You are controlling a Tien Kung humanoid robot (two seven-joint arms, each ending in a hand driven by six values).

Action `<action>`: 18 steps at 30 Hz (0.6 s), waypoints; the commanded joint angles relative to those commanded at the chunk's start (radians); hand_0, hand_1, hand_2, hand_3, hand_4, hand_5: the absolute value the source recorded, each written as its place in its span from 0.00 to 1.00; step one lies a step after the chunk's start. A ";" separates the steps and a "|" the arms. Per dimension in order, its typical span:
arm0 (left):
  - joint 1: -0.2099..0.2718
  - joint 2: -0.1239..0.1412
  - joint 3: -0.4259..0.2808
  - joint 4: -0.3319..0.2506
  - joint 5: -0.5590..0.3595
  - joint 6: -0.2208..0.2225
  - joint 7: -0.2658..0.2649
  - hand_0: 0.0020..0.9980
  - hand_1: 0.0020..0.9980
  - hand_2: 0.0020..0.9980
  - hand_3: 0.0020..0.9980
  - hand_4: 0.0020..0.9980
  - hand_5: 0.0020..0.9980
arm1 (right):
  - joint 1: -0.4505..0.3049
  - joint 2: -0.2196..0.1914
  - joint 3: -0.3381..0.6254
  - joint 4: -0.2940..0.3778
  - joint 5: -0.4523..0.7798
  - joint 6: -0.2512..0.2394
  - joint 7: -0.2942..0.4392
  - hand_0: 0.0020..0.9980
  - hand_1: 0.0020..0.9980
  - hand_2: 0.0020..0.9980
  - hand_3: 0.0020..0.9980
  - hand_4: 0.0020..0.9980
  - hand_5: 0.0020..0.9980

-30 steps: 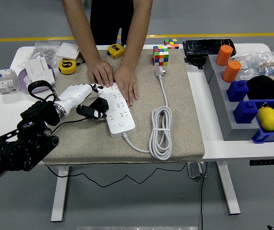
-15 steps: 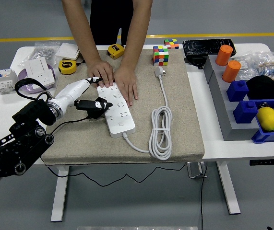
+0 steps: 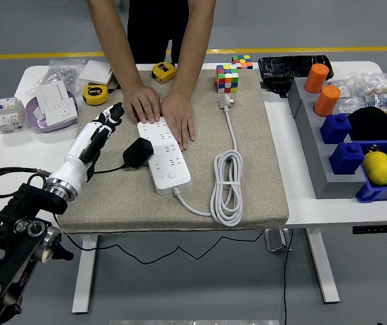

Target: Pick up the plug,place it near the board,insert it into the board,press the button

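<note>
- Left hand (image 3: 102, 132): a second ago it was already open at the black plug at the power strip's left edge. Now the fingers are extended and relaxed, holding nothing, and the hand has drawn back toward 10 o'clock of the plug, with clear mat between them. The right hand does not show.
- Plug (image 3: 136, 152): released. It sits at the left edge of the power strip (image 3: 165, 156), touching or just overlapping it and tilted, with its black cord (image 3: 108, 168) trailing off toward 8 o'clock. I cannot tell from this view whether the prongs are seated in a socket or the body merely rests against the strip's edge.
- Person's hands (image 3: 160, 112): both lie flat on the far end of the power strip, at 12 o'clock of the plug, pinning the board down. Their position is unchanged across the three frames.
- Strip's button (image 3: 171, 175): at the near end, about 5 o'clock of the plug; no hand is on it.
- White cable (image 3: 226, 187): coiled at 3 o'clock of the strip, with its own plug (image 3: 225, 101) lying loose near the colour cube (image 3: 227, 78). Both look undisturbed.
- Judgement: the pick-up and the placing beside the board look done. Insertion is unconfirmed and probably needs a push straight down. The button press is not yet done.
</note>
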 joint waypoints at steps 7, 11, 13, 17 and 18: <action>-0.001 0.014 0.033 0.036 0.056 -0.039 0.023 1.00 1.00 1.00 1.00 1.00 1.00 | 0.000 0.003 0.004 0.000 -0.002 0.000 0.000 1.00 0.80 0.73 0.73 1.00 0.74; -0.033 0.028 0.058 0.080 0.128 -0.032 0.029 1.00 1.00 0.99 0.98 1.00 1.00 | 0.003 0.002 0.005 0.000 -0.002 0.000 0.000 1.00 0.80 0.73 0.73 1.00 0.74; -0.049 0.033 0.068 0.100 0.167 -0.028 0.035 1.00 1.00 0.99 0.98 1.00 1.00 | 0.004 0.002 0.005 0.000 -0.002 -0.001 0.000 1.00 0.80 0.73 0.73 1.00 0.74; -0.083 0.042 0.095 0.136 0.240 -0.025 0.047 1.00 1.00 0.98 0.98 1.00 1.00 | 0.004 0.001 0.006 0.000 -0.004 -0.001 -0.001 1.00 0.80 0.73 0.73 1.00 0.74; -0.089 0.044 0.102 0.143 0.257 -0.026 0.051 1.00 1.00 0.98 0.98 1.00 1.00 | 0.003 0.001 0.008 0.000 -0.005 -0.001 -0.001 1.00 0.80 0.73 0.73 1.00 0.74</action>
